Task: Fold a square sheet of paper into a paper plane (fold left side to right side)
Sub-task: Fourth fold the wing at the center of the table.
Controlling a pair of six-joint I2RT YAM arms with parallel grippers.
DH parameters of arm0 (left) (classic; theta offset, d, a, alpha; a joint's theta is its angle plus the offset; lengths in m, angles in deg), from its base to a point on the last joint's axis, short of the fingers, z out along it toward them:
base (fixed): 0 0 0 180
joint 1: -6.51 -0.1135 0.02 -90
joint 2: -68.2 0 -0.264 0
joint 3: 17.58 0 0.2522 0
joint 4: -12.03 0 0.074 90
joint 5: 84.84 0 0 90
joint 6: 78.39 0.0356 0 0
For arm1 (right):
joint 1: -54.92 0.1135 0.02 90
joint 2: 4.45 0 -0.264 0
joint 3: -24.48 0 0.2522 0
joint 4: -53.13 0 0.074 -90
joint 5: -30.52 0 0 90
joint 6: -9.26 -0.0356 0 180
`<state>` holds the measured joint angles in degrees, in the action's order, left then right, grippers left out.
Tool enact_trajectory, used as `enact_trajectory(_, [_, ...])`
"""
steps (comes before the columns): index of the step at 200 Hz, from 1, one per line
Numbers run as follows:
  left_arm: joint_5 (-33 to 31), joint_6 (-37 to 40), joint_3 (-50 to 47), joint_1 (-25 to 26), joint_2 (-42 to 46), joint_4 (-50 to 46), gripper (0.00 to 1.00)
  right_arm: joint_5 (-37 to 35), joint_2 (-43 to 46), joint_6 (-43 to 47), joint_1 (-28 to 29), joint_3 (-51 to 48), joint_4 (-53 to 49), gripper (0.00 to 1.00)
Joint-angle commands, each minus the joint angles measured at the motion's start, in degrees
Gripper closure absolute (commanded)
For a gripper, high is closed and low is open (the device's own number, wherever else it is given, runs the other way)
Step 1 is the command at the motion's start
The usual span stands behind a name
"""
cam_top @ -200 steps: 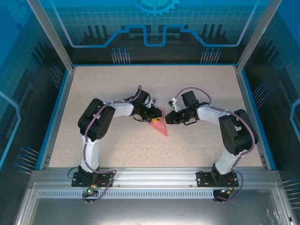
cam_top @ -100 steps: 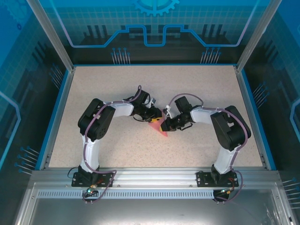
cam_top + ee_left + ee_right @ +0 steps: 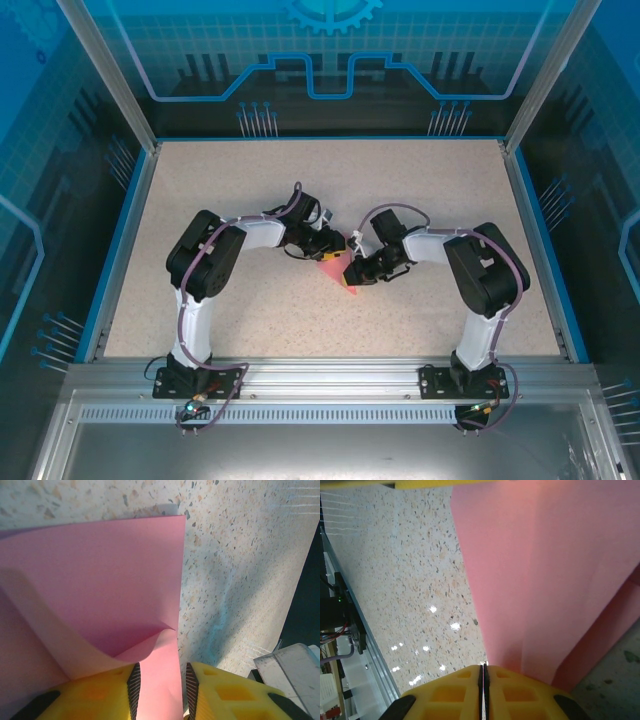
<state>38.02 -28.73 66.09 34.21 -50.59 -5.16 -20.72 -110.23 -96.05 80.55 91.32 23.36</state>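
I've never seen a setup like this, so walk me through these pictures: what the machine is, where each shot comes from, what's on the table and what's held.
You see a left arm and a right arm bolted at the near edge of a table, each ending in a two-finger gripper. The wide picture looks down from above; the close-ups come from cameras on the wrists. On the table lies a folded pink paper. The left gripper has its fingers apart, the paper running between them. The right gripper is shut, its tip at the paper; whether it pinches it I cannot tell.
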Motion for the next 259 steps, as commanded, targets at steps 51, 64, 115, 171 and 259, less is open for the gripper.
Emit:
enact_trajectory(51, [-2.8,1.0,-3.0,0.0,-2.0,-5.0,0.67,-1.3,-1.9,1.6,1.3,0.2,-4.1,0.88])
enact_trajectory(64, [-2.9,0.9,-3.0,0.0,-2.0,-5.0,0.67,-1.7,-1.9,1.6,1.4,-0.1,-4.5,0.88])
enact_trajectory(115, [-3.1,0.9,-3.1,-0.4,-2.0,-4.9,0.67,-1.5,-1.0,1.6,1.4,-2.2,-5.5,0.88])
enact_trajectory(171, [-3.1,0.8,-3.2,-0.7,-2.0,-4.9,0.67,-0.8,0.2,1.5,1.4,-5.0,-6.5,0.88])
enact_trajectory(259, [-3.2,0.9,-3.1,-0.9,-2.2,-5.1,0.67,0.5,2.6,1.3,1.4,-6.6,-6.7,0.9])
